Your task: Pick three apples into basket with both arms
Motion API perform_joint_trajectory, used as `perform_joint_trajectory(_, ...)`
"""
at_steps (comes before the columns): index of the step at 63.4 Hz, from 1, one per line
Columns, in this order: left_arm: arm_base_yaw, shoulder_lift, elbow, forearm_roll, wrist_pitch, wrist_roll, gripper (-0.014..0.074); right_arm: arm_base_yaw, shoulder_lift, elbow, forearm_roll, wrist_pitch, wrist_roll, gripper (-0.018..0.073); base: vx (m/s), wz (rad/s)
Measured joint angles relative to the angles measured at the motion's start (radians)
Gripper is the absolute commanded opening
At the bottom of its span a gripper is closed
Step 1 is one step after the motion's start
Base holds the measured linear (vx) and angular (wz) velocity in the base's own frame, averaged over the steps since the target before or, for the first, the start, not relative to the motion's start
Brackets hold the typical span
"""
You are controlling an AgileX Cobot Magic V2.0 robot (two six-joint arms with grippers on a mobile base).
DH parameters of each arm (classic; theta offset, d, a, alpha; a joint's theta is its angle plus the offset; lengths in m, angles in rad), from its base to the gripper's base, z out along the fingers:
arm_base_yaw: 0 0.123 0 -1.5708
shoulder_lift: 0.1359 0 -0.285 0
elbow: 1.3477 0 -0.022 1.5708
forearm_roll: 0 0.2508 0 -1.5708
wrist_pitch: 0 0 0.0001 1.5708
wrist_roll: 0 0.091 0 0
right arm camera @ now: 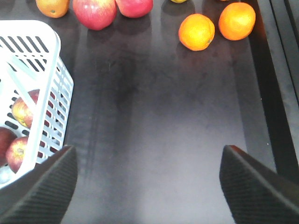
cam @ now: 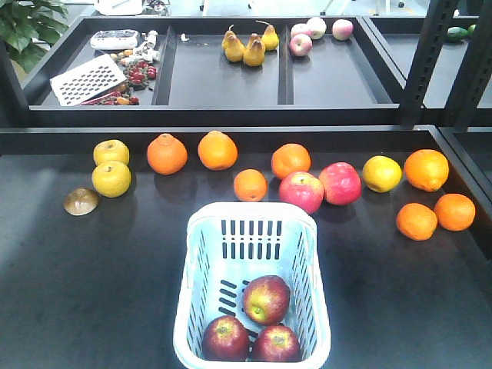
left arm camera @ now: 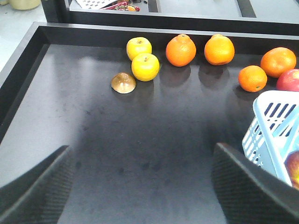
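**Listing the fruit table, view by view**

Exterior front-facing view. Dark matte table (cam: 92, 292) with a raised black rim. The basket (cam: 254, 223), pale blue-white with slotted walls, stands at near centre. The apples lie inside it on the slotted floor: one with a yellowish blush (cam: 266, 299), two darker ones in front of it (cam: 224, 338) (cam: 276, 344), all three close together. Behind the basket, loose on the table: two brighter pinkish-red apples (cam: 319, 187), seven oranges (cam: 167, 153), three yellow fruits (cam: 111, 178), and one brown dome-shaped item (cam: 81, 201). Beyond the rim, a black partitioned tray shelf (cam: 223, 84) holds yellow pears (cam: 246, 46), small pale pink apples (cam: 315, 32), a perforated white grater (cam: 87, 78) and small red bits. Green plant leaves (cam: 27, 27) show at top left. No arm shows in this view.

Left wrist-mounted view. The left gripper (left arm camera: 140, 191) shows two dark textured fingers (left arm camera: 42, 191) at the lower corners, spread wide, with bare table between them and nothing held. The basket corner sits at right, just beside the right-hand finger; a sliver of red apple shows inside it.

Right wrist-mounted view. The right gripper (right arm camera: 149, 186) likewise has its fingers (right arm camera: 254, 186) far apart over bare table, holding nothing. The basket stands at left, with the apples visible through its slots.
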Motion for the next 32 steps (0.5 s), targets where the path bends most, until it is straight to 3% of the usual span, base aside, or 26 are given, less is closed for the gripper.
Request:
perform_joint_trajectory(16,0.0,0.0,0.0,0.0,0.0,0.0,0.0575,0.0,0.0,0.0,0.0,0.005,0.0,0.0528,0.0,0.0)
perform_joint_trajectory(32,0.0,0.0,0.0,0.0,0.0,0.0,0.0575,0.0,0.0,0.0,0.0,0.005,0.0,0.0423,0.0,0.0)
